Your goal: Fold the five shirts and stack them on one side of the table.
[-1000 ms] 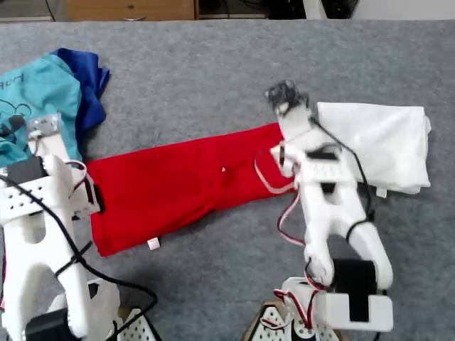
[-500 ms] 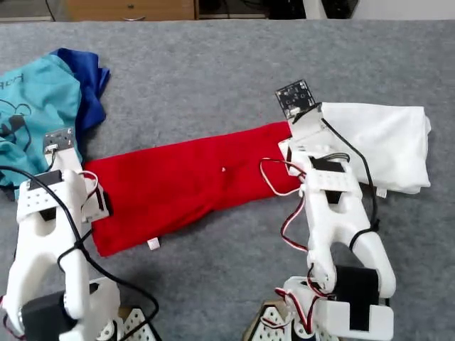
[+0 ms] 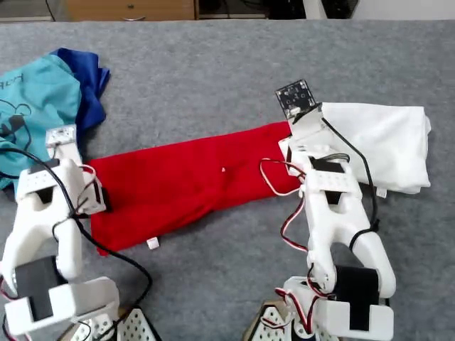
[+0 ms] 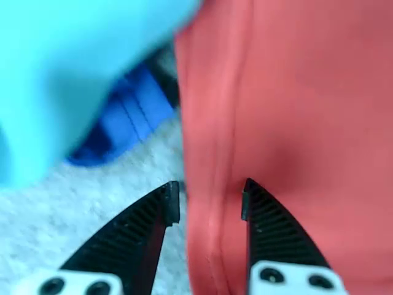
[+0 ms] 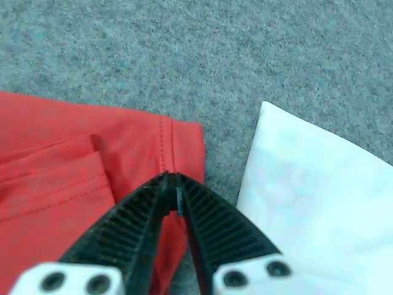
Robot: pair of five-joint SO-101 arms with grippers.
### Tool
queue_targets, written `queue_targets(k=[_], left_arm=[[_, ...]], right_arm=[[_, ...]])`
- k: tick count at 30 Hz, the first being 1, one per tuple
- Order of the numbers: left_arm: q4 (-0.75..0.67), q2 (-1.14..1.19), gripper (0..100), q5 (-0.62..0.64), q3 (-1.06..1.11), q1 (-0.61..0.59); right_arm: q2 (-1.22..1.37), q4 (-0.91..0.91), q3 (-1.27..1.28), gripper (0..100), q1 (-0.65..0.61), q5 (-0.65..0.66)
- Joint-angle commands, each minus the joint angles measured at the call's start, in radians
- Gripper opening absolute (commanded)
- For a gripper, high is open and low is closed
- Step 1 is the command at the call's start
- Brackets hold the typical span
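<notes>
**Two arms, one at each end of a folded red shirt (image 3: 178, 188) on the grey tabletop (image 3: 213, 71).**

The red shirt lies as a long strip across the middle, its right end just beside a folded white shirt (image 3: 387, 142). A teal shirt (image 3: 39, 89) and a blue shirt (image 3: 89, 78) are heaped at far left. The left gripper (image 4: 210, 193) holds its jaws open astride the strip's left edge. The right gripper (image 5: 173, 181) has its jaws closed at the right hem, possibly pinching cloth.

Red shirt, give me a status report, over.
Left gripper open, straddling one edge of red shirt. Right gripper shut on its other end, beside white shirt. Teal shirt, blue shirt heaped near left gripper.
</notes>
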Motion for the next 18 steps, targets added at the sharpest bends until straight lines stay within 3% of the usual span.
queue_targets(k=[1,18], left_arm=[[0.003,0.019,17,-0.044,-0.063,-0.037],[-0.002,0.137,18,-0.011,-0.060,0.015]], right_arm=[[-0.001,-0.023,-0.027,0.3,0.018,-0.006],[0.001,-0.023,-0.027,0.3,0.022,-0.009]])
